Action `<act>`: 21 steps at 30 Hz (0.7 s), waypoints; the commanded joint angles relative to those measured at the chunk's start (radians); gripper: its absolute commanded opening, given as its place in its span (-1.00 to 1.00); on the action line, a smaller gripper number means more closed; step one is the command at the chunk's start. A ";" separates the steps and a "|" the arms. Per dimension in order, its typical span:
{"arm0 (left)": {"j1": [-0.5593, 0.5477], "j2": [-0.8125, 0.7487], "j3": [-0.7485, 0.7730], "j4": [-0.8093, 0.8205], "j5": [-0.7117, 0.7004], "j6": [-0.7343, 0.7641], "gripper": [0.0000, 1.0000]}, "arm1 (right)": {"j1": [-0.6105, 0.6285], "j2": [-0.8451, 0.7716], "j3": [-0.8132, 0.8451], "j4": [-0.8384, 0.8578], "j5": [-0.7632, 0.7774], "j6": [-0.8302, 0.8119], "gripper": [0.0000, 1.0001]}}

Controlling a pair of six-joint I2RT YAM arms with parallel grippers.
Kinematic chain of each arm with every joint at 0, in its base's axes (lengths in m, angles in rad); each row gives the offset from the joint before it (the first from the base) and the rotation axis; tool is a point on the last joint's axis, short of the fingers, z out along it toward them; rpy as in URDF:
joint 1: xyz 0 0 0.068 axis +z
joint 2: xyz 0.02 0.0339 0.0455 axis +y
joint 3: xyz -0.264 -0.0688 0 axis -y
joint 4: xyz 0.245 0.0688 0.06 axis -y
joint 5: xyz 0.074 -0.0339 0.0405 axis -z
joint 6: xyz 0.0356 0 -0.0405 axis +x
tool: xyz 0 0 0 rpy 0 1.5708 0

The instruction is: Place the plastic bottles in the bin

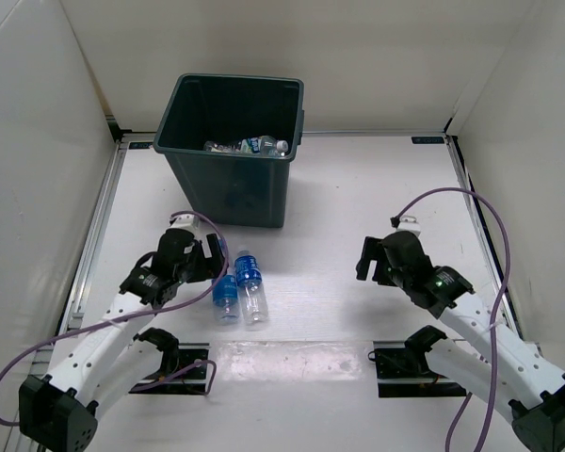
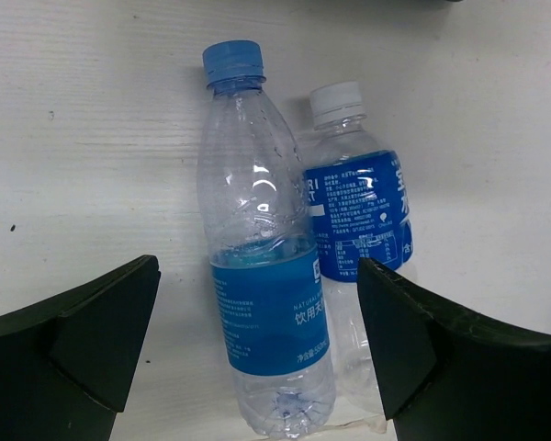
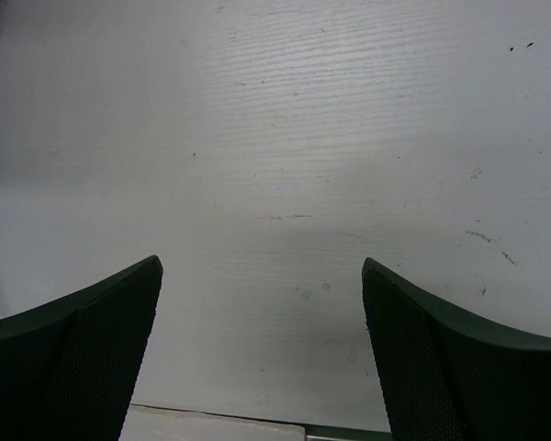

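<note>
The dark green bin point(image 1: 228, 188) stands at the back of the table with plastic bottles point(image 1: 250, 146) lying inside it. Two more bottles lie side by side on the table in front of it. One is blue-capped with a blue label point(image 1: 251, 287) point(image 2: 262, 266). The other is white-capped with a darker blue label point(image 1: 225, 297) point(image 2: 363, 211). My left gripper point(image 1: 210, 259) point(image 2: 257, 266) is open just over them. The blue-capped bottle's lower half shows between its fingers, clear of both. My right gripper point(image 1: 369, 260) point(image 3: 262, 266) is open over bare table, with nothing between its fingers.
White walls point(image 1: 38, 141) enclose the table on the left, back and right. Purple cables point(image 1: 452, 193) loop from both arms. Two black base plates point(image 1: 405, 369) sit at the near edge.
</note>
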 commanded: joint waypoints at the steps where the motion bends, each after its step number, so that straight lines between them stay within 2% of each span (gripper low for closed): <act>1: -0.004 0.031 0.000 0.035 0.002 0.005 1.00 | 0.014 0.005 0.011 0.021 0.041 0.009 0.81; 21: -0.029 0.140 -0.040 0.117 0.020 -0.010 1.00 | 0.037 0.005 0.011 0.019 0.067 0.015 0.81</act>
